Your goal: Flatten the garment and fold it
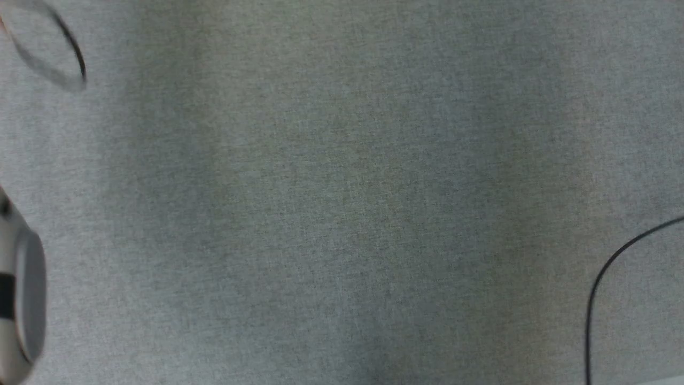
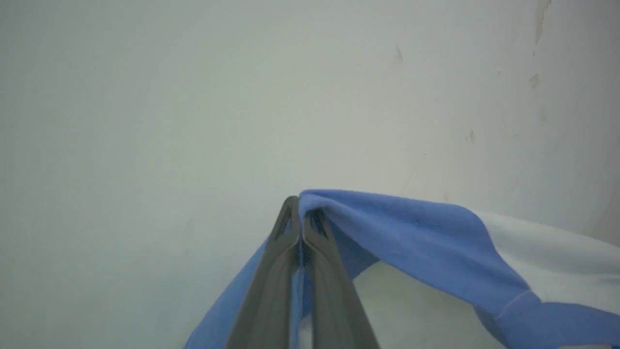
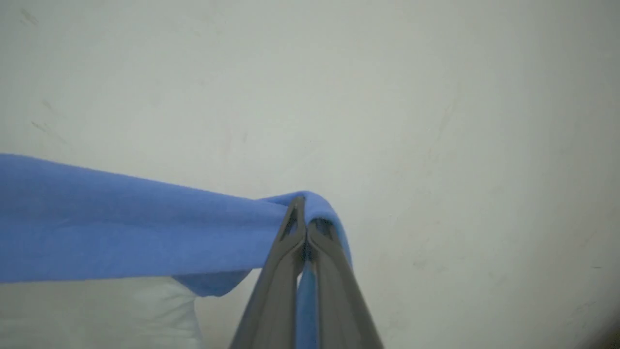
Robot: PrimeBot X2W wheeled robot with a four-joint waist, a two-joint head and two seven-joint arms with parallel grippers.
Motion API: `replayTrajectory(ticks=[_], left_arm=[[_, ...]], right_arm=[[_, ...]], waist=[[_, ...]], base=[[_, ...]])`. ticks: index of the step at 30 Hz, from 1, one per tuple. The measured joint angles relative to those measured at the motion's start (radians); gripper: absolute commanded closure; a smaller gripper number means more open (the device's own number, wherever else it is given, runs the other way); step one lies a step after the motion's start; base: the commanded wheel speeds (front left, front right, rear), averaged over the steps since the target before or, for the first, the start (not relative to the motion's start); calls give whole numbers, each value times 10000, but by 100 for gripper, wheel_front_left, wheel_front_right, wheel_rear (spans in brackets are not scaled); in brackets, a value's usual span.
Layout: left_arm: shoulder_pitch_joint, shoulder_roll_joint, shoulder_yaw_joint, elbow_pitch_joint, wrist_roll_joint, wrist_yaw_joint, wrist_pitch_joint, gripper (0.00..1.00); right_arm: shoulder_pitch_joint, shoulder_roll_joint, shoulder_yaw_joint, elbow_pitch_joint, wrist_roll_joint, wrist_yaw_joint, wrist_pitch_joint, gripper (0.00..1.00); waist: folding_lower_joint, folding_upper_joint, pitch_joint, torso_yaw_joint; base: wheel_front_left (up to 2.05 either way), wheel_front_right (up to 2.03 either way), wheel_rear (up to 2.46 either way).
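Blue cloth fills the lower part of both wrist views, where the garment point(image 2: 416, 228) hangs pinched at two places. In the left wrist view the left gripper point(image 2: 302, 213) rises from the bottom centre with its two dark fingers point(image 2: 271, 286) pressed together on a fold of the blue fabric. The fold peaks just above the fingertips. From there one band of blue runs down to the bottom edge left of the fingers, and a broader band slopes to the lower right, where it meets the white body of the shirt along the right edge. Behind it lies a pale, smooth background point(image 2: 145, 121) with a few faint scuff marks point(image 2: 540, 14) in the upper right. In the right wrist view the right gripper point(image 3: 305, 218) also stands at the bottom centre, its jaws closed tight on blue cloth that drapes over the tips and shows as a strip between the fingers. The garment point(image 3: 121, 228) stretches from that pinch as a wide blue band to the left edge, with white fabric below it in the lower left corner. The head view shows a grey woven surface point(image 1: 342, 192), a dark cable point(image 1: 598, 283) curving in the lower right, a blurred dark loop point(image 1: 77, 53) in the upper left, and a pale rounded robot part point(image 1: 24, 299) at the lower left edge.
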Motion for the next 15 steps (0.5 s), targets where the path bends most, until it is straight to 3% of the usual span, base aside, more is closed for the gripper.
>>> replayTrajectory(ticks=[9, 15], left_arm=[[3633, 535, -1392, 848, 543, -685, 995, 100], [6295, 571, -1850, 504, 161, -943, 1801, 100]], right_arm=[[3712, -144, 644, 867, 1386, -2, -165, 100], [6354, -382, 821, 144, 2364, -2, 203, 100]], waist=[[0, 0, -689, 206], [-2, 0, -1510, 376]], base=[[0, 0, 0], [0, 0, 0]])
